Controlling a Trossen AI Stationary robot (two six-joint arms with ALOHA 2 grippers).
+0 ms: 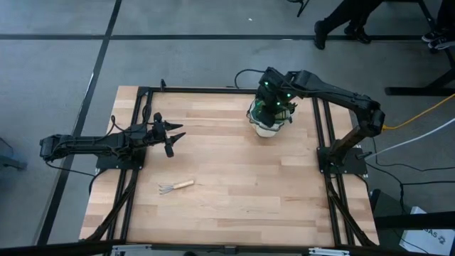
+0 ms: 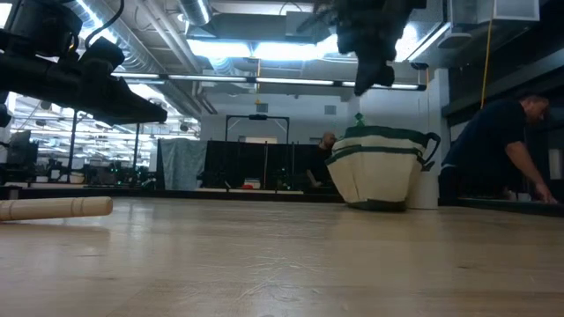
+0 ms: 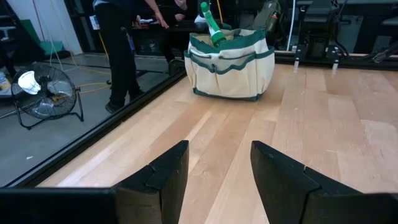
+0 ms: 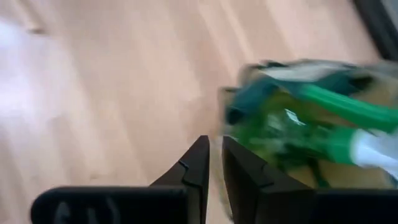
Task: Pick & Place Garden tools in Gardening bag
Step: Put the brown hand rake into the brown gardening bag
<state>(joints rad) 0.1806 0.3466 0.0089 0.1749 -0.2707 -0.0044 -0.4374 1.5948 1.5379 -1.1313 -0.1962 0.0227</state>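
The olive-and-beige gardening bag stands on its dark green base at the table's far middle. It also shows in the low view and the left wrist view. A green-and-white sprayer piece sticks up out of it, and green tools fill its mouth. My right gripper hangs just above the bag, shut and empty. The wooden-handled pronged rake lies flat near the table's near left; its handle shows in the low view. My left gripper waits at the left, open and empty.
Dark frame rails run along the table's left, right and far sides. Bare wood lies between the rake and the bag. A person stands beyond the table near the bag, and a floor fan stands off the table.
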